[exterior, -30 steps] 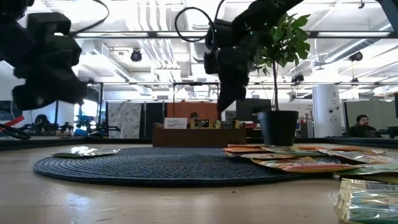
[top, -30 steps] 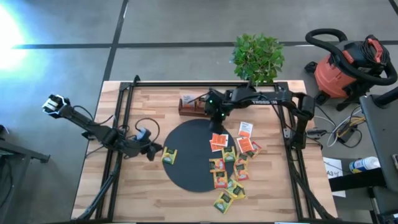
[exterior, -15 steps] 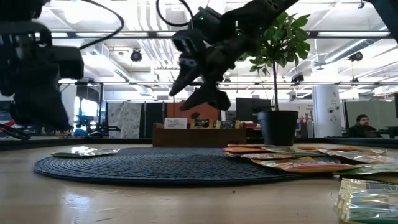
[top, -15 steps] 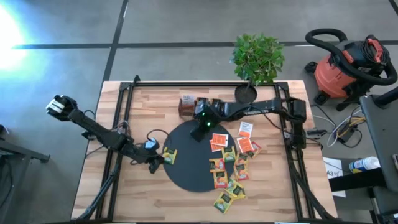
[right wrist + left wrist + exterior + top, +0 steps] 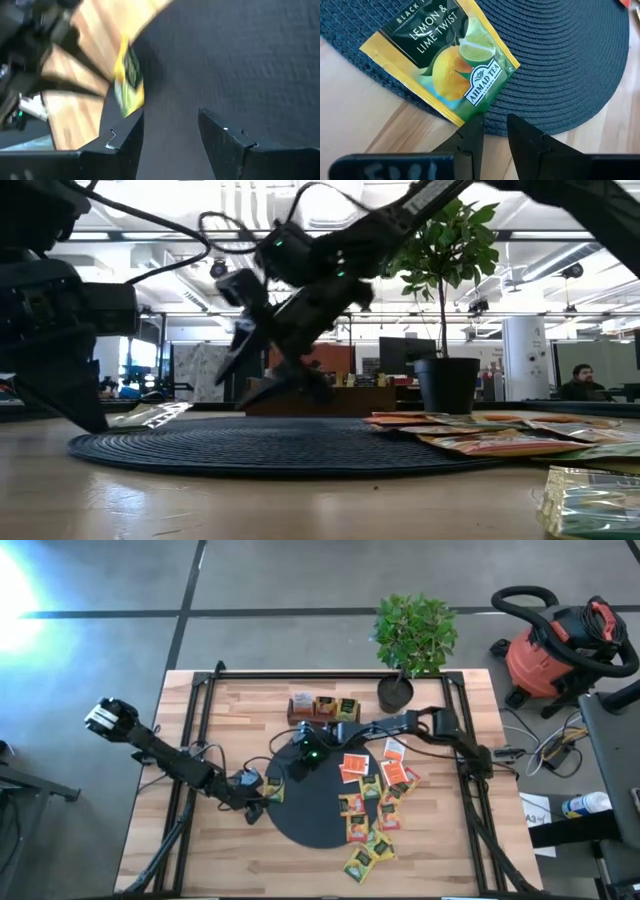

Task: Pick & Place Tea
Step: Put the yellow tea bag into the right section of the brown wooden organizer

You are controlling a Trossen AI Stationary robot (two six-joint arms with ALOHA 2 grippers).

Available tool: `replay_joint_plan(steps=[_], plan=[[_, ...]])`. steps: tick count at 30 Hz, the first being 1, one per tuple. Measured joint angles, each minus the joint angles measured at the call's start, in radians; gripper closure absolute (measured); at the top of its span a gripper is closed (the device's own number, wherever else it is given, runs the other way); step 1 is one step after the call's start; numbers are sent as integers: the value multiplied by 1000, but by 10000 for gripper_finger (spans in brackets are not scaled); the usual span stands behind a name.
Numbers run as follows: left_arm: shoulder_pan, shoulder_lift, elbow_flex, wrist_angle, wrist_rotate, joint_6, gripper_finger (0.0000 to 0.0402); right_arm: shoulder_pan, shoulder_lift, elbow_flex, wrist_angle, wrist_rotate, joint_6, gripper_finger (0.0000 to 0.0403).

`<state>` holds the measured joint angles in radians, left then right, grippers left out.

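A yellow tea sachet (image 5: pixel 272 789) lies at the left rim of the round black mat (image 5: pixel 315 825), almost wholly on the mat, with only its near corner past the rim. My left gripper (image 5: pixel 494 122) stands at the sachet's near corner, pointing down, its fingers a narrow gap apart with nothing between them. My right gripper (image 5: pixel 290 766) hovers open over the mat's far left part, slanting down toward the same sachet (image 5: pixel 127 82). Several more sachets (image 5: pixel 370 805) lie spread over the mat's right side and the wood beside it. My left gripper has one fingertip (image 5: pixel 472 127) at the yellow sachet's near corner (image 5: pixel 465 114), which lies on the wood just off the mat. The fingers come from above, slanting from the table's left. Whether the fingertip touches the corner, I cannot tell.
A small wooden box (image 5: pixel 325 707) holding sachets stands beyond the mat's far edge, with a potted plant (image 5: pixel 398 690) to its right. Black frame rails (image 5: pixel 190 740) run along the table's left and right sides.
My right gripper has opened and swung from near the wooden box toward the table's left and near edge, coming down over the mat toward the yellow sachet. My left gripper has moved toward the near edge and down beside that sachet, whose one end now looks slightly raised.
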<state>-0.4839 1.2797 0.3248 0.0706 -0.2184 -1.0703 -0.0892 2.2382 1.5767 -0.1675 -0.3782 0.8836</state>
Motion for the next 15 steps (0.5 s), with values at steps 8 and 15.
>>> replay_joint_plan(steps=[8,15], plan=[[0,28,-1,16,-11,-17,312,0,106,183,-19,-34,-58,218],[0,27,-2,29,-65,-29,312,15,169,300,-200,-41,-171,218]])
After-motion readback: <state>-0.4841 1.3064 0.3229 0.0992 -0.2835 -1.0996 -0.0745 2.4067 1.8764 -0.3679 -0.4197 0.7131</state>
